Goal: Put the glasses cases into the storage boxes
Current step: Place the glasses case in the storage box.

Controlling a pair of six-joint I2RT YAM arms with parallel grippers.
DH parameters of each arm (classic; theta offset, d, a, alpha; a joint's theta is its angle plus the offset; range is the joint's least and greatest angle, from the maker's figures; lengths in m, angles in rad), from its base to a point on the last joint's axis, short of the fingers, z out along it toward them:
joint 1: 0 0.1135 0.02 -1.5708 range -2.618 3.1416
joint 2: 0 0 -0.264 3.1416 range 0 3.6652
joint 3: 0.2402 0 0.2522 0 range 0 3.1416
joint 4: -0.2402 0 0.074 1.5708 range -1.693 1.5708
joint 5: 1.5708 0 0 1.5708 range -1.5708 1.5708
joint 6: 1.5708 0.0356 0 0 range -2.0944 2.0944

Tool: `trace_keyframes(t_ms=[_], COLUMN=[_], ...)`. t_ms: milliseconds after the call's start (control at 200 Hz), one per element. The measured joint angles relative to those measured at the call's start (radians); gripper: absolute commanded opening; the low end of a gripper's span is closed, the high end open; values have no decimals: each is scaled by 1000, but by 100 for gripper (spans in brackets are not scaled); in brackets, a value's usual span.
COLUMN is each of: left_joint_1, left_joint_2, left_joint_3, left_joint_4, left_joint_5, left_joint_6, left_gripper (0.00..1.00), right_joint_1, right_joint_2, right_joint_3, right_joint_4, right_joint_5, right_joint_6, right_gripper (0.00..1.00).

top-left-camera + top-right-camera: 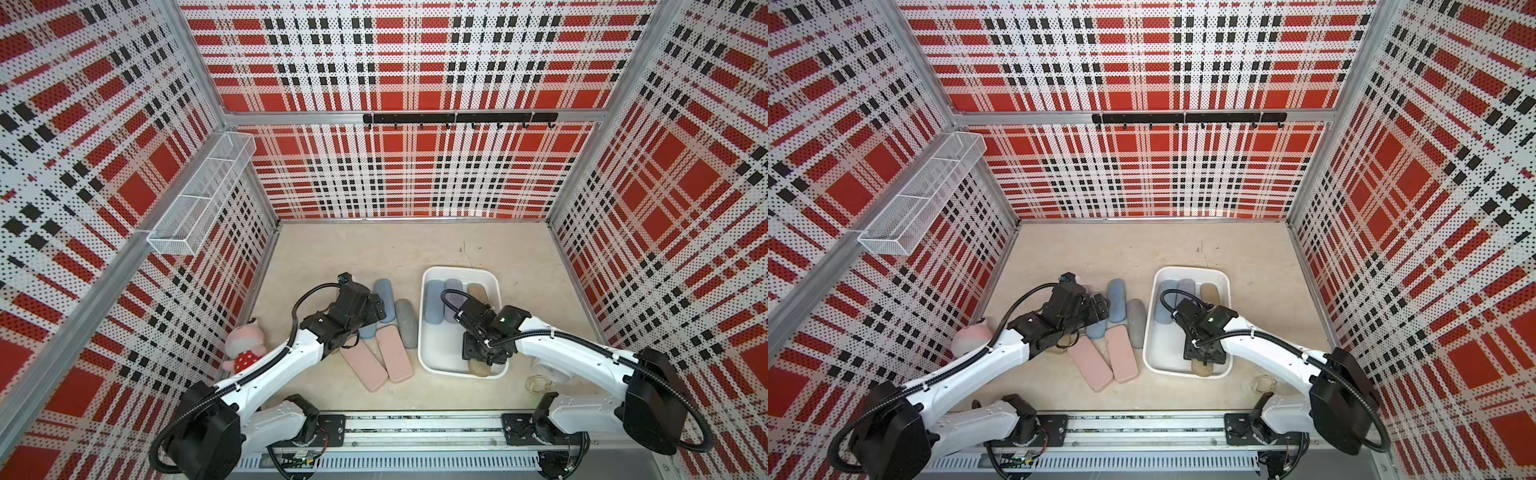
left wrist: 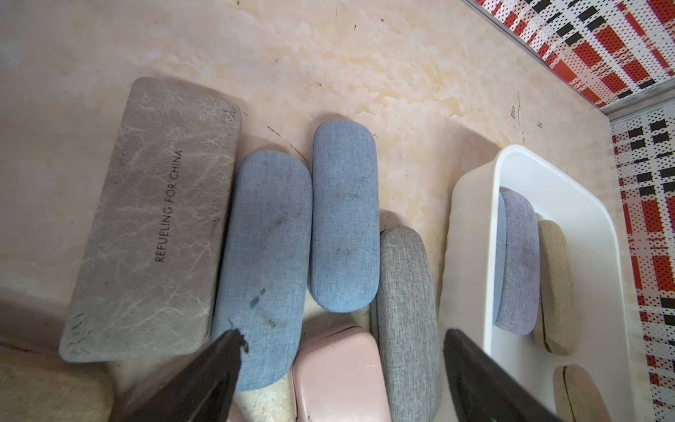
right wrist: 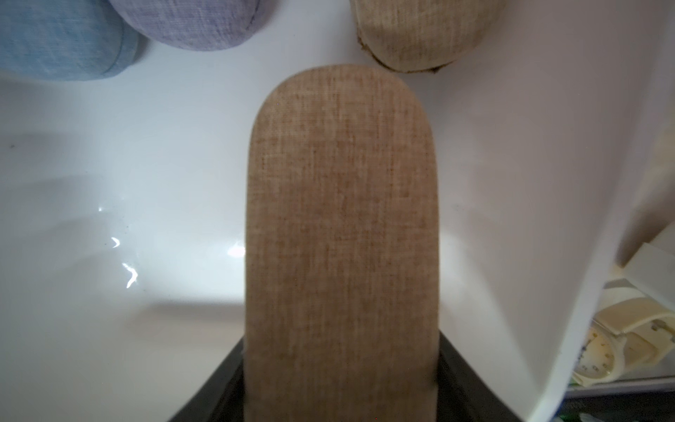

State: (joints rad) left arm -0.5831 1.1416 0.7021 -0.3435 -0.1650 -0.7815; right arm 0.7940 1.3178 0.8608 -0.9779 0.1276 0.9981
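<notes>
Top views both show the left gripper [image 1: 379, 309] left of centre, fingers spread and empty over loose glasses cases [image 1: 405, 324] on the bench [image 1: 353, 249]; its wrist view reads "REFUELING FOR CHINA" on a grey flat case [image 2: 153, 219]. Right of centre, the right gripper [image 1: 484, 357] is clamped on a tan case [image 3: 341, 219] low inside the white tray [image 1: 457, 271]. I'd lay it flat beside the other tan case [image 3: 420, 33] before releasing.
</notes>
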Motion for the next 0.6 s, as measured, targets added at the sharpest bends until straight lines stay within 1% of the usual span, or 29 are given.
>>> trace_keyframes(t_ms=[396, 601], left_joint_1=[-1, -1], left_joint_2=[-6, -8], left_joint_3=[-27, -27], left_joint_4=[4, 3], left_joint_5=[-1, -5], left_joint_6=[-9, -8], left_gripper=[90, 90], right_joint_1=[-26, -26], right_joint_2=[166, 191], right_joint_3=[42, 45], right_joint_4=[-13, -11], right_joint_5=[63, 102], right_joint_6=[-60, -82], right_gripper=[59, 60])
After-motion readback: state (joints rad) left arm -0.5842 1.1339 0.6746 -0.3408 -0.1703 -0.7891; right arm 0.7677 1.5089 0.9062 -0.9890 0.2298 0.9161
